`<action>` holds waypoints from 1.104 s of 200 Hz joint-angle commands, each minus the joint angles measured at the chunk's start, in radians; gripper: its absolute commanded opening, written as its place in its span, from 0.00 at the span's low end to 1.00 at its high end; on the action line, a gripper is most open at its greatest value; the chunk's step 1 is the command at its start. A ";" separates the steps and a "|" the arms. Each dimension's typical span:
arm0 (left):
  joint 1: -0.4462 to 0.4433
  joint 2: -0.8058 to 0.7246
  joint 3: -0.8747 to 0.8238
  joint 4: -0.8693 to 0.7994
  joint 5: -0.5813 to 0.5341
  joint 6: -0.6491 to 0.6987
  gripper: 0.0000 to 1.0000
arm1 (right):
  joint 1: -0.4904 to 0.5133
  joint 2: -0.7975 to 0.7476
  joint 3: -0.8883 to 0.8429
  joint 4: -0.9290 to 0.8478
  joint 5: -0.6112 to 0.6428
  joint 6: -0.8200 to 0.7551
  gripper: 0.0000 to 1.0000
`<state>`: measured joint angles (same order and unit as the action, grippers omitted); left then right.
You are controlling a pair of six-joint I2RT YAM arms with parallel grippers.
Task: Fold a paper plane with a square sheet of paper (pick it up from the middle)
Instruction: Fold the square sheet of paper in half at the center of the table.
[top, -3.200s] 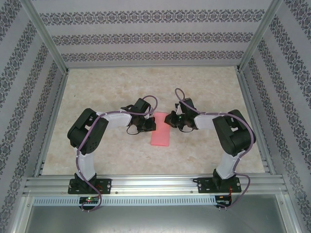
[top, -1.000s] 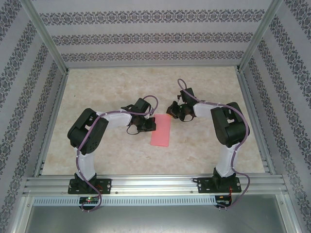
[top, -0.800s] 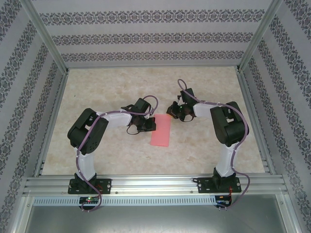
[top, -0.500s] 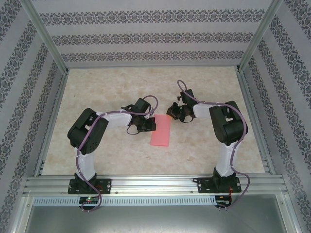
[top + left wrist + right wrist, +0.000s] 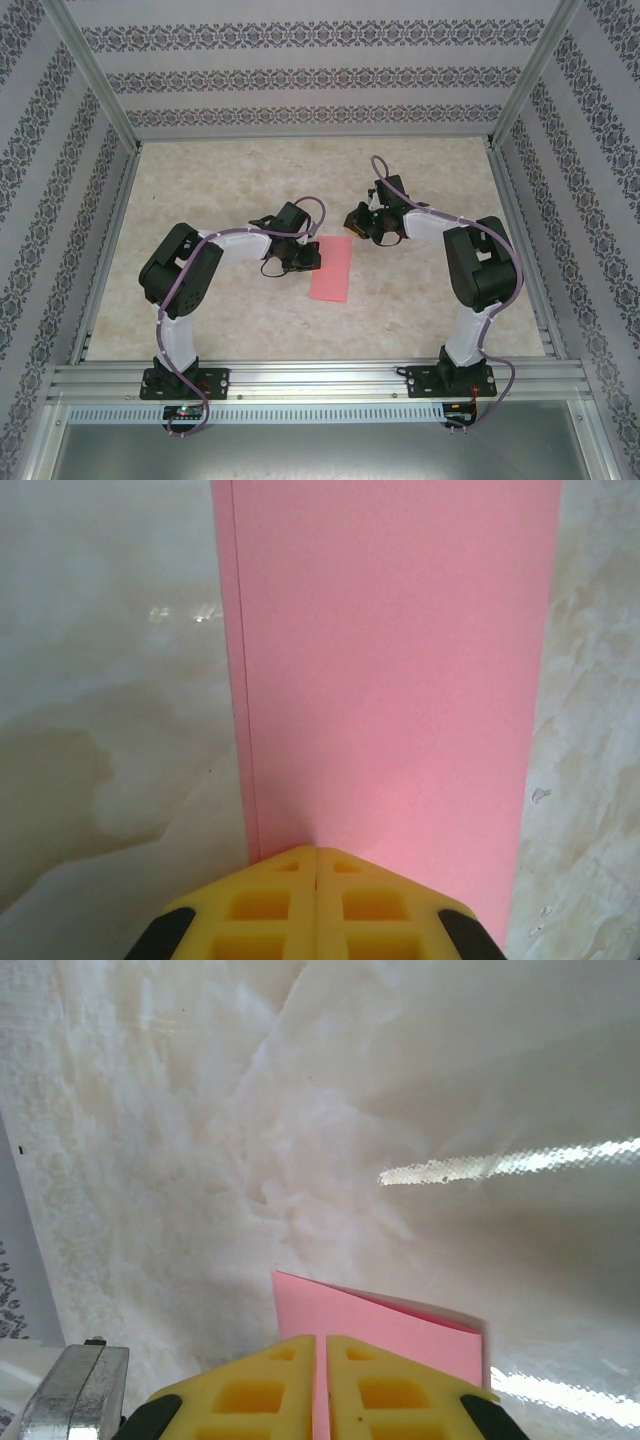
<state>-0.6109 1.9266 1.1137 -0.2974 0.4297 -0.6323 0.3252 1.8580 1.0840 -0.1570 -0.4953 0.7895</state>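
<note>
Paper [image 5: 332, 275], folded, pink: left tool [image 5: 316, 855] clenched atop it, right tool [image 5: 320, 1342] pinching its corner.

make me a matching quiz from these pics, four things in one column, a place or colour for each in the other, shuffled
Things:
1. paper
2. left gripper
3. right gripper
4. table

Place or colour:
A. marbled beige
B. at the paper's far right corner in the top view
C. pink, lying flat
D. at the paper's left edge in the top view

Pairs: 1-C, 2-D, 3-B, 4-A
</note>
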 commanded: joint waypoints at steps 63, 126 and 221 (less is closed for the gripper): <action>-0.010 0.052 -0.027 -0.104 -0.081 0.028 0.00 | 0.003 0.133 -0.013 0.046 0.045 0.017 0.12; -0.009 0.048 -0.031 -0.103 -0.082 0.028 0.00 | 0.013 -0.010 -0.004 -0.033 0.048 -0.016 0.12; -0.009 0.048 -0.031 -0.099 -0.077 0.030 0.00 | 0.078 0.000 -0.150 0.095 0.043 0.031 0.13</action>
<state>-0.6113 1.9266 1.1137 -0.2974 0.4297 -0.6319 0.3992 1.8130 0.9859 -0.1226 -0.4622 0.7948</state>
